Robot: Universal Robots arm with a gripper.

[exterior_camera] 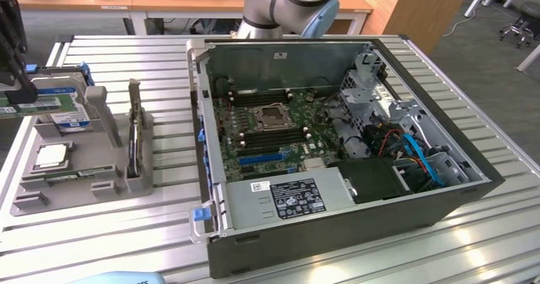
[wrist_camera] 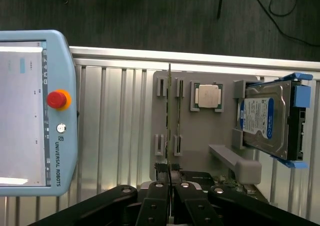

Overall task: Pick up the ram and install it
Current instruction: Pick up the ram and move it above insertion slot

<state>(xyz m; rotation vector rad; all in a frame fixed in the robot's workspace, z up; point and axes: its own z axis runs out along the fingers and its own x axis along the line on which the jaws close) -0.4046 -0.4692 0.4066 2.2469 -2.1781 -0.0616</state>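
Observation:
My gripper [exterior_camera: 19, 91] hangs at the exterior view's far left, over the grey parts tray [exterior_camera: 114, 198], shut on the ram [exterior_camera: 38, 104]. The ram is a thin green stick with a white label, held lengthwise clear of the tray. In the wrist view the ram [wrist_camera: 170, 111] shows edge-on, running straight out from between the fingers of my gripper [wrist_camera: 170, 175] above the tray's slotted holders [wrist_camera: 160, 87]. The open computer case [exterior_camera: 337, 233] lies in the middle of the table, its motherboard [exterior_camera: 270, 135] and dark memory slots [exterior_camera: 257, 95] exposed.
On the tray sit a hard drive [wrist_camera: 262, 118], a square silver processor [wrist_camera: 208, 96] and another green stick [exterior_camera: 76, 174]; an upright card [exterior_camera: 135, 126] stands at its edge. A teach pendant [wrist_camera: 30, 116] lies on the slatted table beside the tray. Desks and a stool stand behind.

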